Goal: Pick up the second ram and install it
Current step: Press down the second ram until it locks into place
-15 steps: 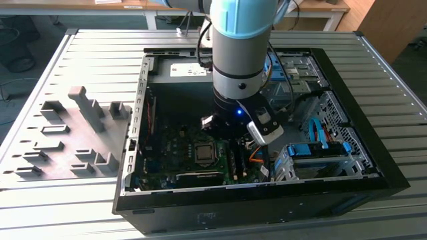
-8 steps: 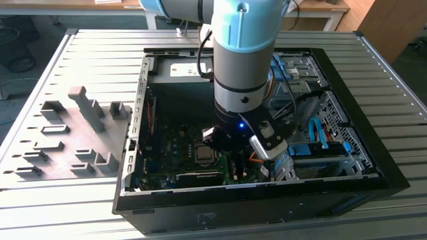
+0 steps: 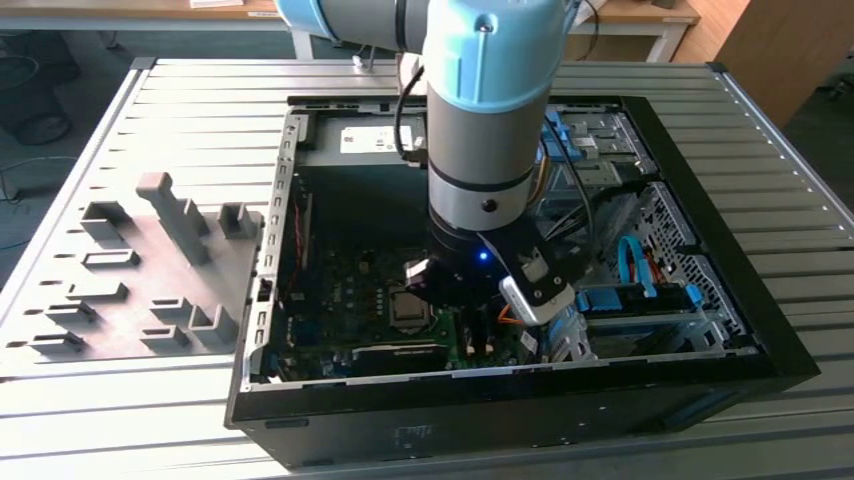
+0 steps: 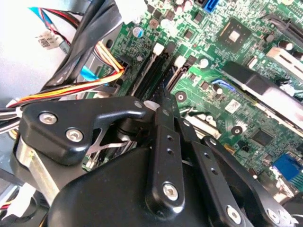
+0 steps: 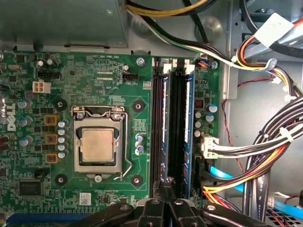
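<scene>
In the first wrist view two memory sticks stand in the motherboard's slots, seen edge-on as thin bluish strips. The second ram (image 5: 164,127) is the strip in line with my gripper (image 5: 166,182). The other stick (image 5: 188,132) stands two slots over. My gripper's fingers are shut, with the tips at the near end of the second ram; I cannot tell whether they touch it. In the second wrist view the gripper (image 4: 163,97) hangs just over the black slots with nothing showing between its fingers. The arm (image 3: 487,150) reaches down into the open computer case (image 3: 787,340).
A processor socket (image 5: 97,146) lies beside the slots. Thick cable bundles (image 5: 265,151) crowd the other side, and a metal box (image 5: 61,21) sits past the slots' far end. Grey holder blocks (image 3: 147,260) stand outside the case at the exterior view's left.
</scene>
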Tool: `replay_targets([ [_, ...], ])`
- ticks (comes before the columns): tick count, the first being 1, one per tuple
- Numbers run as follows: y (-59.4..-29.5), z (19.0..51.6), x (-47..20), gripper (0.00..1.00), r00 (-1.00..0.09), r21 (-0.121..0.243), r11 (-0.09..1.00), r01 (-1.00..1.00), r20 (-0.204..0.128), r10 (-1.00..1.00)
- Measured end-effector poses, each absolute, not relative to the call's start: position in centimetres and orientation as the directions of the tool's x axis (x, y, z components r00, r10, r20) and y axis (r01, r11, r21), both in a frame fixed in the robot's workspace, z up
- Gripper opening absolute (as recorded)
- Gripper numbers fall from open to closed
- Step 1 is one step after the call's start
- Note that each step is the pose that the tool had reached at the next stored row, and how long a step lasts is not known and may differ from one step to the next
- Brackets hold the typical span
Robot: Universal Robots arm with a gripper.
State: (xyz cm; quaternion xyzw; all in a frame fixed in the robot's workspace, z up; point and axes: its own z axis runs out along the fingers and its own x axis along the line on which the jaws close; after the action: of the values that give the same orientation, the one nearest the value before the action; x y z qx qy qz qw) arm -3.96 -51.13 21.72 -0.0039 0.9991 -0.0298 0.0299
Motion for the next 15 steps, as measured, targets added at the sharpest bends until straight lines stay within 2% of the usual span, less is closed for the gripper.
replay_targets([
  [10,-51.0,23.2,-4.0,0.1,-0.998,-0.059,0.998,-0.006,-0.06,-0.01],
  [15,-49.1,23.1,-4.0,0.1,-0.998,-0.06,0.998,-0.006,-0.06,-0.01],
])
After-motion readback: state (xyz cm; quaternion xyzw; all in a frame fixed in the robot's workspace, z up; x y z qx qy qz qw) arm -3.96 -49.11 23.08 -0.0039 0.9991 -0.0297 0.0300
